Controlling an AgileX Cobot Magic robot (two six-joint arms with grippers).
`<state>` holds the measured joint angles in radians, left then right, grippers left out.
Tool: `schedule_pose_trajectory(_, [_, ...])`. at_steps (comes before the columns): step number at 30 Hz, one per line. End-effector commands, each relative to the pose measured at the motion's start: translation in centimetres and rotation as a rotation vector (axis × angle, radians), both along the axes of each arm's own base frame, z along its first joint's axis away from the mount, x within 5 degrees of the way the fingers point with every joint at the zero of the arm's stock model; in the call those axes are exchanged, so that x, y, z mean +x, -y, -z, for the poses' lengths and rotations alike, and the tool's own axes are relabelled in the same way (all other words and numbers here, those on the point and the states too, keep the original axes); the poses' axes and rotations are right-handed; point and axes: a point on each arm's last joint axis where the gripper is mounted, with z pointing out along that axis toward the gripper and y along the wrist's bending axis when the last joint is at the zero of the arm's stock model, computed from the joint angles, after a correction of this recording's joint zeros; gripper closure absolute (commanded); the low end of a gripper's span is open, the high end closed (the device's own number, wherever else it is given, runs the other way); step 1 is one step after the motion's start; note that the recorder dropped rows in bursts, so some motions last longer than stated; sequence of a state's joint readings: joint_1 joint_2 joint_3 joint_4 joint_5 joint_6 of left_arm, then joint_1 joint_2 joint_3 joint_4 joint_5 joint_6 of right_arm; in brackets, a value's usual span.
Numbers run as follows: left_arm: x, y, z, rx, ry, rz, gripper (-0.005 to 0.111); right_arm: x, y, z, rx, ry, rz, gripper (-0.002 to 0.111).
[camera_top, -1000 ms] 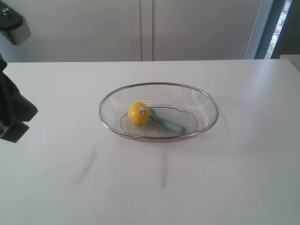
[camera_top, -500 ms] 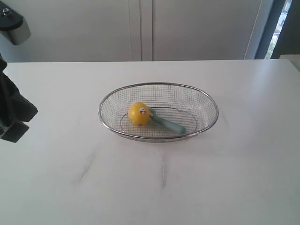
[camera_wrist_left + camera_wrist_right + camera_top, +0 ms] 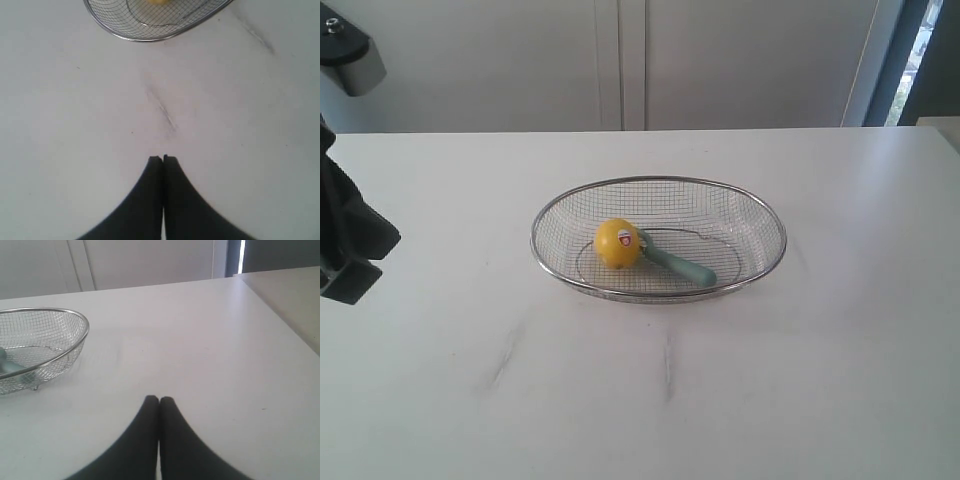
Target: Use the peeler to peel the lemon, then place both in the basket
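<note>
A: Work surface?
B: The table was white, matte and smooth. Two faint grey scuffs lay at 6 and 7 o'clock from the basket. Flat pale panels stood behind it at 12 o'clock.

A: Container?
B: The basket sat near the table's centre. It was a shallow oval of fine silver wire mesh, with a thicker bright metal rim and a wire ring around its floor.

A: Any arm in the exterior view?
B: The black bulk of the left arm showed at the 9 o'clock edge, well apart from the basket.

A: Tool?
B: The peeler lay inside the basket on the mesh floor. It was pale teal plastic with a rounded handle pointing to 4 o'clock. Its head end met the lemon, and the blade could not be made out.

A: Fruit?
B: The lemon was round and glossy yellow. It rested in the basket toward the 9 o'clock side, touching the peeler. A small red-and-white sticker sat on its 3 o'clock face.

A: Claws?
B: The left gripper had black tapered fingers pressed together tip to tip, pinching nothing, over bare table apart from the basket. The right gripper had the same shape, was likewise pressed together, and held nothing.
</note>
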<state>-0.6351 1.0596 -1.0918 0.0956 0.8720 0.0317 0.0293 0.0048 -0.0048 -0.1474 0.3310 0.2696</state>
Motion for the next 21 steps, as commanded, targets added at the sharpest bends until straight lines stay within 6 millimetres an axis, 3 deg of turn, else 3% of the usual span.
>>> schedule_pose_trajectory(1, [-0.43, -0.1, -0.05, -0.009, -0.01, 0.0, 0.107, 0.01, -0.07, 0.0, 0.024, 0.015, -0.003, 0.108])
schedule_pose_trajectory(16, [-0.43, -0.1, -0.05, -0.009, -0.01, 0.0, 0.107, 0.02, -0.1, -0.03, 0.033, 0.019, -0.004, 0.108])
schedule_pose_trajectory(21, [-0.43, -0.1, -0.05, -0.009, -0.01, 0.0, 0.107, 0.03, -0.17, -0.06, -0.155, 0.02, -0.055, 0.108])
